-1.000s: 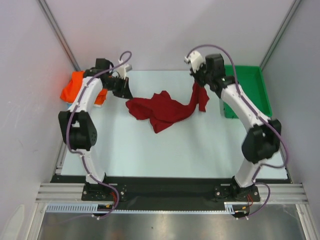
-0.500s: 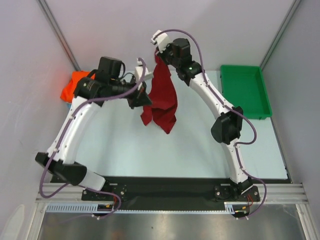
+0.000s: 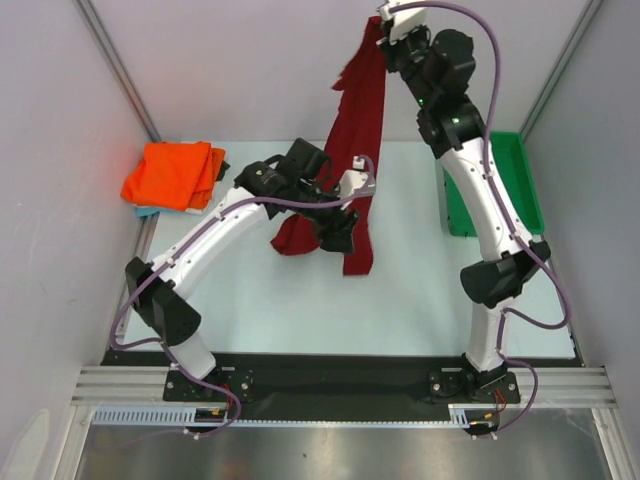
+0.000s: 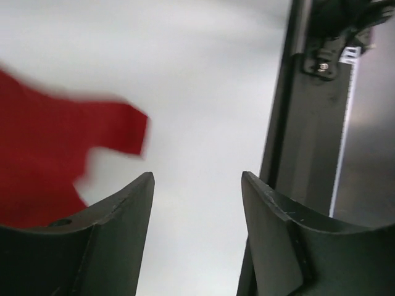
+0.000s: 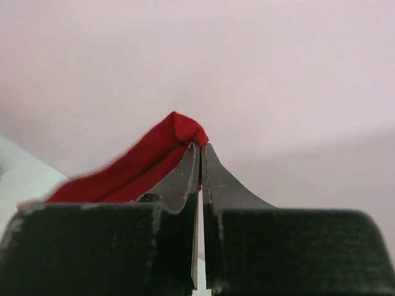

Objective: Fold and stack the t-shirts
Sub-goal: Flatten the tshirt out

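Right gripper (image 5: 200, 148) is clamped on the red shirt (image 3: 365, 110), which dangles high. Left gripper (image 4: 196, 179) is wide open and empty. I'd grab a bottom corner, then spread it flat.

Hanging t-shirt (image 3: 362, 150) dangling from right gripper (image 3: 385, 22) above far edge, lower end reaching down over centre of worktop (image 3: 300, 310). Left gripper (image 3: 343, 225) hovering at centre, beside that lower end. Folded t-shirts (image 3: 172, 175) lying in far-left corner. Tray (image 3: 520, 180) sitting along right edge, toward far-right corner.
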